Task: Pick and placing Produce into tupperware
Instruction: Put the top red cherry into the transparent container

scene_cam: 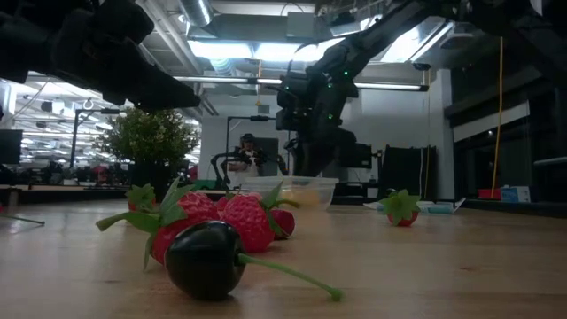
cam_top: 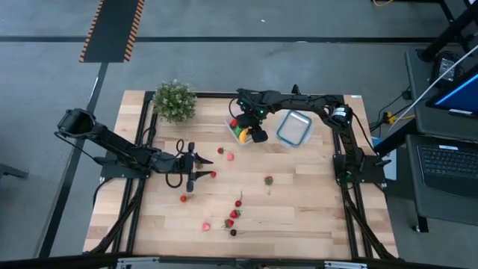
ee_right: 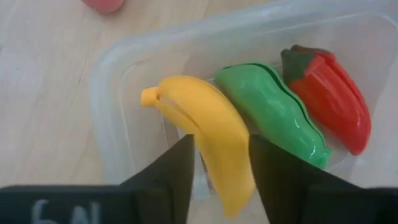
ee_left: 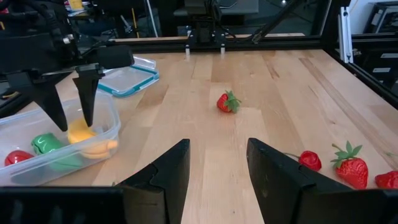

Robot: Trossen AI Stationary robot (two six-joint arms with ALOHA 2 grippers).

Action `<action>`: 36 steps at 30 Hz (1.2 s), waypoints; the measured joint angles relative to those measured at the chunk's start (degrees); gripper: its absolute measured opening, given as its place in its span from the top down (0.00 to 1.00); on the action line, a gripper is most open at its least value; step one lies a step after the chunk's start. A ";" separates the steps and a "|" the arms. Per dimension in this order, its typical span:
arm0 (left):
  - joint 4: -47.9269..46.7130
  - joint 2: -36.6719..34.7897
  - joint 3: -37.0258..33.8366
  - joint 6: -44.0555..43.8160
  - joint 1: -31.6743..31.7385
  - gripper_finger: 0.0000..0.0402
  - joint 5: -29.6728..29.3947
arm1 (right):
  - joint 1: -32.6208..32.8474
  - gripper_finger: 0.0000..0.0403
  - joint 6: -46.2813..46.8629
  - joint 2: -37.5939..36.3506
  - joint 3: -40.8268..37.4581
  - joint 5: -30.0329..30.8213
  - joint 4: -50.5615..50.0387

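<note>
The clear tupperware stands on the table at the far middle. It holds a red pepper, a green oblong piece and a yellow banana. My right gripper hangs over the tub, closing on the banana. At the left, my left gripper hovers open and empty. Small red berries and a dark one lie loose on the wood. My right gripper has the banana between its two open fingers, not yet gripped, at the banana's blunt end. The fingers slant down from above into the tub, and the banana lies along them. Its stem end points down toward the tub floor; whether it rests there I cannot tell.
A bushy potted plant stands at the far left. A clear container with a blue rim lies just right of the tub. One berry sits alone mid-table. A person shows in the room behind the table.
</note>
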 joint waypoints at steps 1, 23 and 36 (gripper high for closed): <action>-0.01 0.00 0.00 0.00 0.00 0.62 0.00 | 0.00 0.67 0.00 0.00 0.00 -0.01 0.02; 0.00 0.00 0.00 0.00 0.00 0.62 0.02 | 0.00 0.99 5.79 -7.38 0.00 3.06 0.34; 0.10 0.00 0.02 0.00 -0.06 0.62 0.02 | 1.73 1.00 10.66 -17.98 -5.13 0.21 -0.20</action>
